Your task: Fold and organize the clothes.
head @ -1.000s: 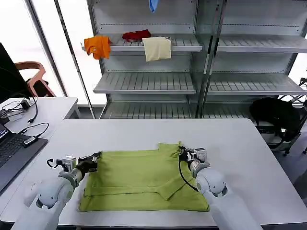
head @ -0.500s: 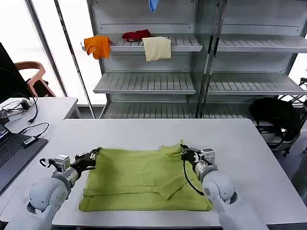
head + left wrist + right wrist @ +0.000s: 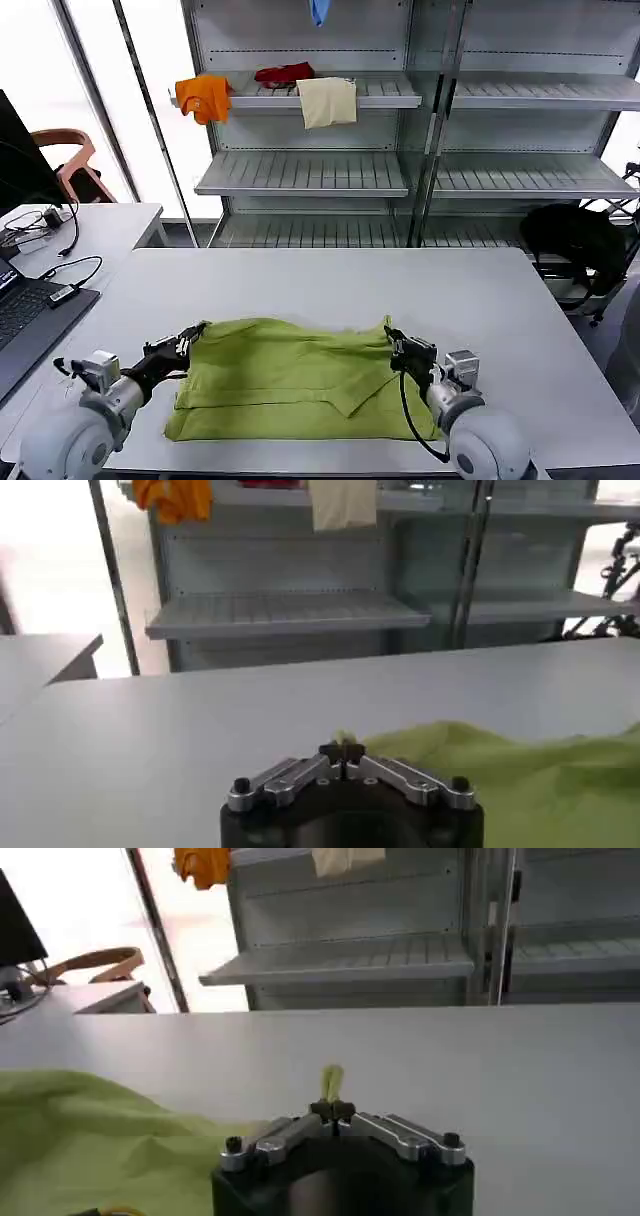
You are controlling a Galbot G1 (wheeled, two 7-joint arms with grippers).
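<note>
A lime-green T-shirt, the clothes, lies partly folded on the white table, its far edge raised off the surface. My left gripper is shut on the shirt's far left corner, and a bit of green cloth pokes out past the closed fingertips. My right gripper is shut on the far right corner, with a small tip of cloth standing up between its pads. In the wrist views the rest of the shirt spreads away beside each gripper.
A laptop and cables sit on the table's left side. Behind the table stand metal shelves holding orange, red and cream cloths. A black bag rests at the right, a chair at the left.
Both grippers have pulled toward the near edge of the table, dragging the shirt's far edge with them; the far edge now lies closer to me and the sleeve bump has flattened.
</note>
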